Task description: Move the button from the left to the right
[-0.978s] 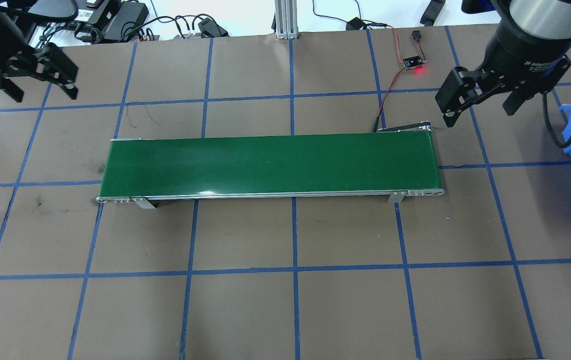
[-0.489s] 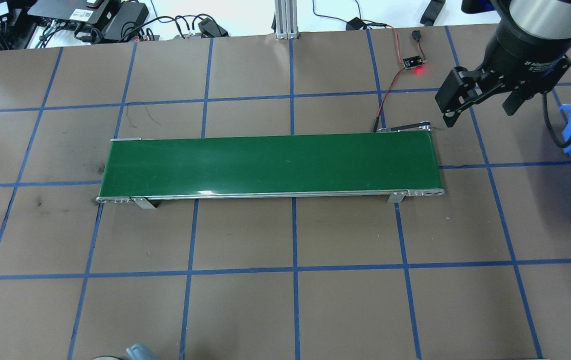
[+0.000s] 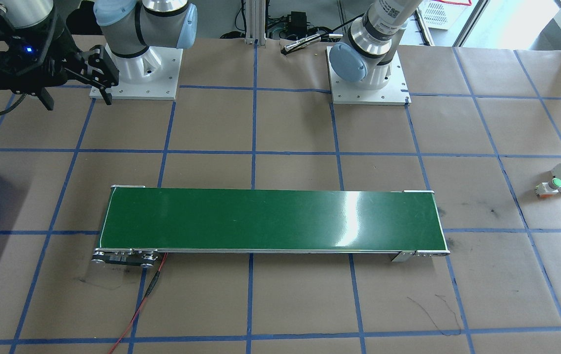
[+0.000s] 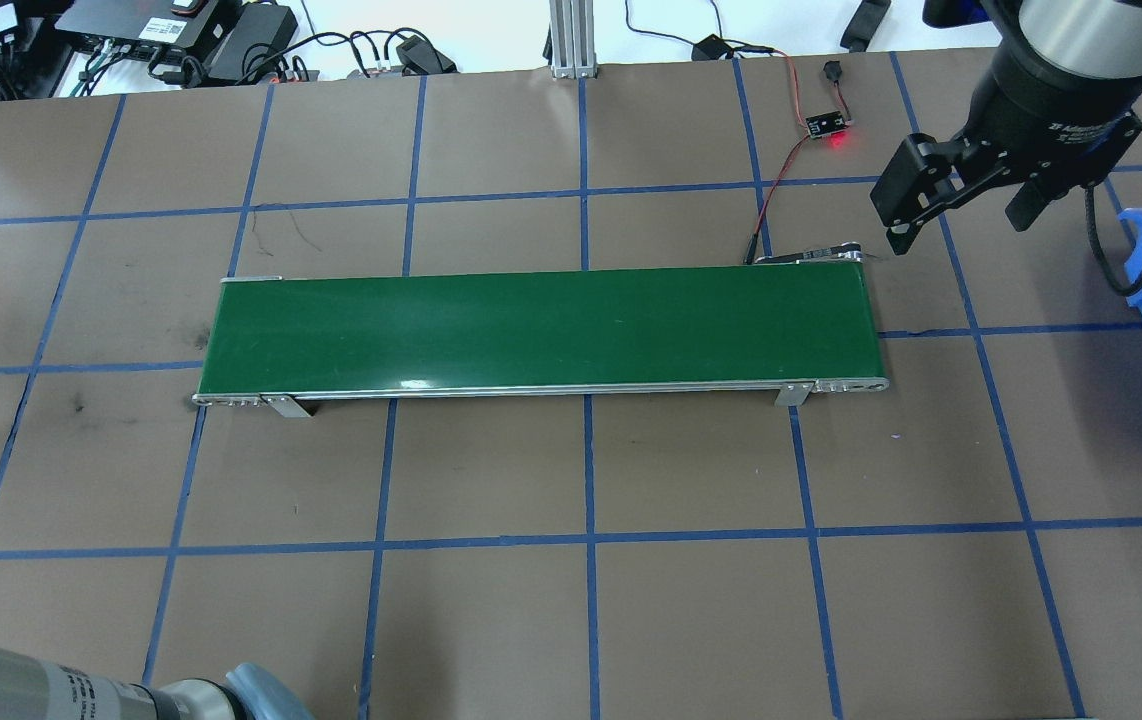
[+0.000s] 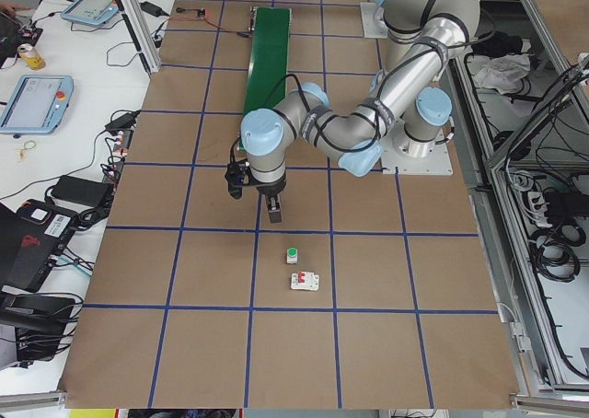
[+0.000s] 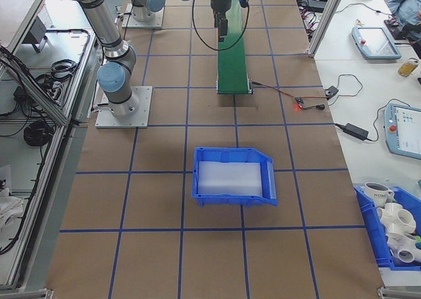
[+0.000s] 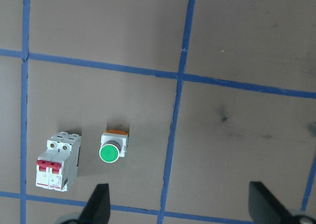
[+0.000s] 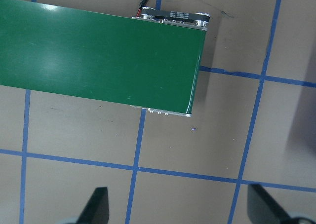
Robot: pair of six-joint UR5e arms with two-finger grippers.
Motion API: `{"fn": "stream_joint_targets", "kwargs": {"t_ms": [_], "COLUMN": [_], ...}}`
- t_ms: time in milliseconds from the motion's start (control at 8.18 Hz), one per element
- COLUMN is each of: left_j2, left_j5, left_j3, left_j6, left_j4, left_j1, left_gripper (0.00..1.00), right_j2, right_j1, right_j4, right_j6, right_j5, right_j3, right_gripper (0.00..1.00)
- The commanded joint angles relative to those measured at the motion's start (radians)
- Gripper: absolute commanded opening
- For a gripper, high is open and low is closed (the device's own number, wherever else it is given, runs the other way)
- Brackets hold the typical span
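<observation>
Left wrist view: the button [image 7: 113, 147] sits lower left of frame on the brown paper, green cap facing straight up at the camera, orange base edge peeking out toward the top of the frame.
Neighbour: the white circuit breaker [image 7: 57, 161] with red levers lies just beside it on the left, not touching.
Left gripper [image 7: 178, 206]: fingers spread wide, both tips at the bottom edge, nothing between them; it hangs above the paper with the button a bit up-right of the left fingertip.
Right gripper [image 4: 961, 205]: upper right of the overhead view, spread wide and empty, near the conveyor belt [image 4: 541, 330] end.
Blue bin [image 6: 233, 175]: centre of the right-side view.
</observation>
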Motion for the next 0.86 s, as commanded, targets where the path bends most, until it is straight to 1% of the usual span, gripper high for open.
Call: {"fn": "stream_joint_targets", "kwargs": {"t_ms": [0, 122, 245, 367, 489, 612, 734], "left_j2": [-0.118, -0.149, -0.179, -0.193, -0.197, -0.206, -0.221], "left_j5": [0.004, 0.014, 0.055, 0.081, 0.090, 0.118, 0.127], "left_j3": [-0.027, -0.031, -0.032, -0.034, -0.035, -0.034, -0.035], "left_j6": [0.023, 0.019, 0.020, 0.020, 0.022, 0.022, 0.028], "left_j4": [0.051, 0.051, 0.053, 0.062, 0.071, 0.073, 0.108], "left_j1": [0.054, 0.054, 0.054, 0.054, 0.054, 0.054, 0.054], "left_gripper": [1.00, 1.00, 1.00, 1.00, 1.00, 1.00, 1.00], "right_j2": [0.000, 0.000, 0.000, -0.001, -0.001, -0.001, -0.001], "right_j1": [0.000, 0.000, 0.000, 0.000, 0.000, 0.000, 0.000], "right_j4": [0.000, 0.000, 0.000, 0.000, 0.000, 0.000, 0.000], "right_j6": [0.000, 0.000, 0.000, 0.000, 0.002, 0.000, 0.000], "right_j5": [0.000, 0.000, 0.001, 0.000, 0.000, 0.000, 0.000], "right_j3": [0.000, 0.000, 0.000, 0.000, 0.000, 0.000, 0.000], "right_gripper": [1.00, 1.00, 1.00, 1.00, 1.00, 1.00, 1.00]}}
